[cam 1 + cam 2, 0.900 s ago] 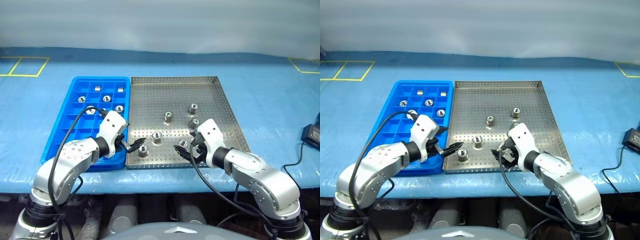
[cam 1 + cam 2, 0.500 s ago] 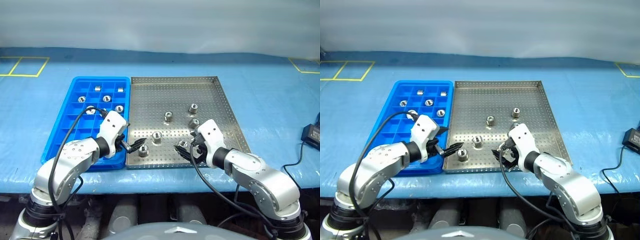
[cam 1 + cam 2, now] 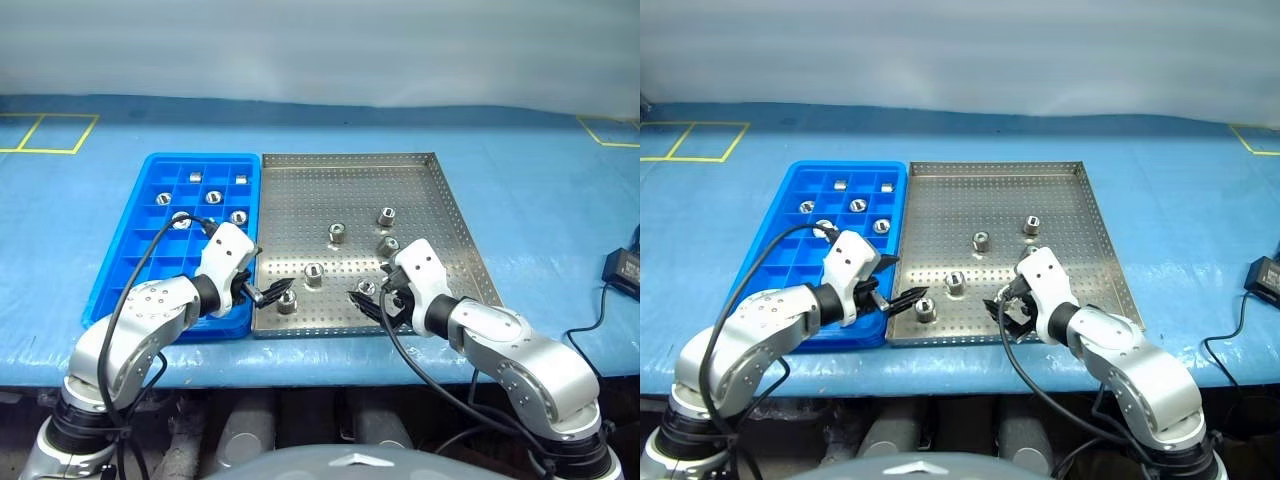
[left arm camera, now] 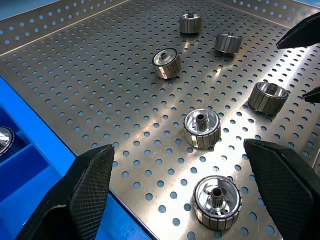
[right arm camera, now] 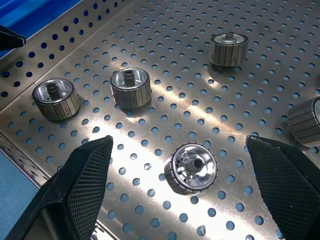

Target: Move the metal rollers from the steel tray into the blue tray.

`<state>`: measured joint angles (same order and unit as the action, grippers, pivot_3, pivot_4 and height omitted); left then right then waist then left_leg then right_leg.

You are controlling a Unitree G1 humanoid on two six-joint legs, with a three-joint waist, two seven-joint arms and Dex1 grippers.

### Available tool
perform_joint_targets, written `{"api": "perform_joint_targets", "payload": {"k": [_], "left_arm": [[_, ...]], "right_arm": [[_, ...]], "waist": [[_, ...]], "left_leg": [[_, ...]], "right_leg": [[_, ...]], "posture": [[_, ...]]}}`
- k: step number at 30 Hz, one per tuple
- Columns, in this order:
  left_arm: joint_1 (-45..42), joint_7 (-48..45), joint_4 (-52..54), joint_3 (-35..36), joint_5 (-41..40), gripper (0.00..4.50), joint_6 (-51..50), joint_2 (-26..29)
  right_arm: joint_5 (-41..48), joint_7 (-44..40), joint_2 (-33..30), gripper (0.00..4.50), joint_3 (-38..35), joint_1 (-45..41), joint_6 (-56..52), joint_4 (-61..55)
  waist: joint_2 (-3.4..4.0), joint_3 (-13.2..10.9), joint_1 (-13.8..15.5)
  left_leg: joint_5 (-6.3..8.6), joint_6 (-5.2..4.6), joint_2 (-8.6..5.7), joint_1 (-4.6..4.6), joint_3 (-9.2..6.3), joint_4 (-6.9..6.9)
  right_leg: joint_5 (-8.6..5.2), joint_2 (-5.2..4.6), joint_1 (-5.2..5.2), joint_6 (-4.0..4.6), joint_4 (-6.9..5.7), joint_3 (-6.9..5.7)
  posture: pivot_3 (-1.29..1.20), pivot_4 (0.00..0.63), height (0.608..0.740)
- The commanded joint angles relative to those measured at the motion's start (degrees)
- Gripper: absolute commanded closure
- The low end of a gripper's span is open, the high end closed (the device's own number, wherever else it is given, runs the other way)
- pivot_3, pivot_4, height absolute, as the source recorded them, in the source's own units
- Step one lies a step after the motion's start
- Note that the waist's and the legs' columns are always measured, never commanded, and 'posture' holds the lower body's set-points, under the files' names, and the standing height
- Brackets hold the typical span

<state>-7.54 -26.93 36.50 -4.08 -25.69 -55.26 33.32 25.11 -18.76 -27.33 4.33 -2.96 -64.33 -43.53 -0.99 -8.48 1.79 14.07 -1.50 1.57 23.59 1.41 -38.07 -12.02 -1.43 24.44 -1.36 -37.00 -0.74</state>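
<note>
On the blue-covered table (image 3: 540, 200), the steel tray (image 3: 420, 160) holds your remaining metal rollers (image 3: 313, 274), near the blue tray (image 3: 120, 260) on its left. Both the left gripper (image 3: 272, 291) and right gripper (image 3: 364, 301) hang spread, empty. Close off-centre and a roller may roll away across the perforated floor.

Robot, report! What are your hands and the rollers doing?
Left gripper, right gripper open, empty. Six rollers on steel tray. Blue tray holds some. Path clear.

I work in a factory-like workshop. My surface (image 3: 520, 190) wears blue sheeting with yellow tape squares (image 3: 45, 133). Parts trays sit beyond my pincers.
</note>
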Motion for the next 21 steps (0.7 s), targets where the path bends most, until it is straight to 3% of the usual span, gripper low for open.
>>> {"api": "perform_joint_targets", "payload": {"k": [1, 13, 17, 21], "left_arm": [[-0.81, 0.05, 1.77, 0.1, 0.18, 0.0, 1.06, 0.13], [-2.04, 2.0, 1.32, 0.64, -0.24, 0.0, -0.41, -1.59], [-7.87, 5.71, -2.36, 0.32, -1.83, 0.0, -8.02, -6.67], [-15.13, 8.08, -8.7, -4.54, 0.22, 0.0, -13.88, -10.1]], "right_arm": [[-0.08, 0.1, -0.21, 0.01, 0.0, -0.03, 1.17, -1.29], [-0.37, 0.02, -0.27, 0.01, 0.39, -0.76, 1.68, -0.66], [-0.56, 0.14, -0.12, 0.01, 0.51, -1.1, 1.93, -0.29], [-0.97, 0.63, 0.23, 0.01, 0.72, -1.24, 2.23, 0.17]], "waist": [[0.0, 0.0, 0.0], [0.0, 0.0, 0.15], [-0.01, 0.0, 0.65], [-0.07, -0.01, 0.57]], "left_leg": [[0.0, 0.0, 0.0, 0.0, 0.0, 0.0], [0.0, 0.0, 0.0, 0.0, 0.0, -0.01], [0.0, -0.01, -0.02, -0.01, -0.02, -0.05], [-0.05, -0.09, -0.12, 0.0, -0.06, -0.13]], "right_leg": [[0.0, 0.0, 0.0, 0.0, 0.0, 0.0], [0.0, 0.0, 0.0, 0.0, 0.0, 0.0], [0.01, 0.01, -0.04, -0.01, -0.02, -0.01], [0.06, 0.01, -0.13, -0.1, -0.02, 0.03]], "posture": [[0.08, 0.15, 0.74], [0.1, 0.15, 0.74], [0.1, 0.15, 0.74], [0.1, 0.15, 0.74]]}}
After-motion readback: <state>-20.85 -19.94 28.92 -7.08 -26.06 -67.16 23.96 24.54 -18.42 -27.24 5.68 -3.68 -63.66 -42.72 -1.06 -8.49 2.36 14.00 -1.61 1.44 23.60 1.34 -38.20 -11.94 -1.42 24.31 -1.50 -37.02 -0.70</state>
